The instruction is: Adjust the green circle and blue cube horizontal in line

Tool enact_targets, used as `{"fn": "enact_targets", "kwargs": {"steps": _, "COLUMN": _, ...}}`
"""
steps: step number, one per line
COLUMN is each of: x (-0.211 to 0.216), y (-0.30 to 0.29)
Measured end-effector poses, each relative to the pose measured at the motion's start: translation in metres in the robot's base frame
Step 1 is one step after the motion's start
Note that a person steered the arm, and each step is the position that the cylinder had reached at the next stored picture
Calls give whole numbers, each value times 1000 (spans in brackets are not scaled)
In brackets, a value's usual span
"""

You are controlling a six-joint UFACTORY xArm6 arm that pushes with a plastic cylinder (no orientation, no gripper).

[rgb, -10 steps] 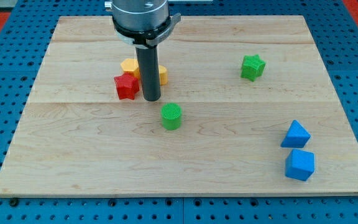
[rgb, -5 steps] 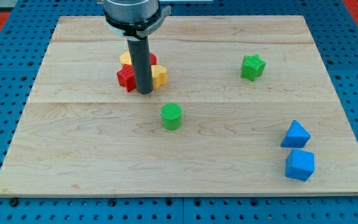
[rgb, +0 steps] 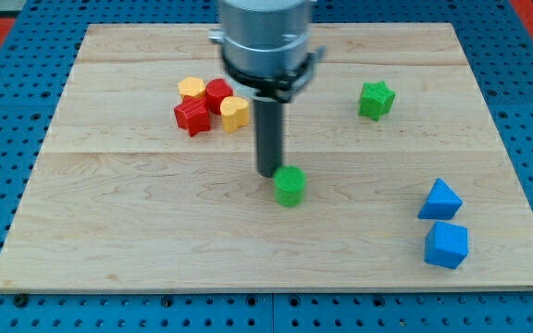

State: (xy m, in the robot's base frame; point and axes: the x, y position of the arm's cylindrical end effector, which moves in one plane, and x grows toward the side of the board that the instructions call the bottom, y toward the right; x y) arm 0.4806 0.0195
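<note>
The green circle (rgb: 290,186) lies near the middle of the wooden board (rgb: 109,222). My tip (rgb: 268,172) touches its upper-left side. The blue cube (rgb: 446,245) sits at the view's lower right, lower than the green circle. The rod rises from the tip to the arm's grey head at the view's top.
A blue triangular block (rgb: 440,200) sits just above the blue cube. A green star (rgb: 376,99) lies at the upper right. Two red blocks (rgb: 192,117) (rgb: 217,93) and two yellow blocks (rgb: 234,113) (rgb: 191,89) cluster at the upper left.
My tip moved right and down from the red and yellow cluster to the green circle. The green circle shifted right and slightly down.
</note>
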Motion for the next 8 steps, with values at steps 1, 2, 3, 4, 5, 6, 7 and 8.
{"fn": "enact_targets", "kwargs": {"steps": 1, "x": 35, "y": 47}}
{"fn": "enact_targets", "kwargs": {"steps": 2, "x": 53, "y": 50}}
{"fn": "enact_targets", "kwargs": {"steps": 3, "x": 71, "y": 20}}
{"fn": "enact_targets", "kwargs": {"steps": 4, "x": 117, "y": 50}}
{"fn": "enact_targets", "kwargs": {"steps": 5, "x": 118, "y": 92}}
{"fn": "enact_targets", "kwargs": {"steps": 6, "x": 138, "y": 128}}
{"fn": "enact_targets", "kwargs": {"steps": 7, "x": 135, "y": 180}}
{"fn": "enact_targets", "kwargs": {"steps": 8, "x": 128, "y": 195}}
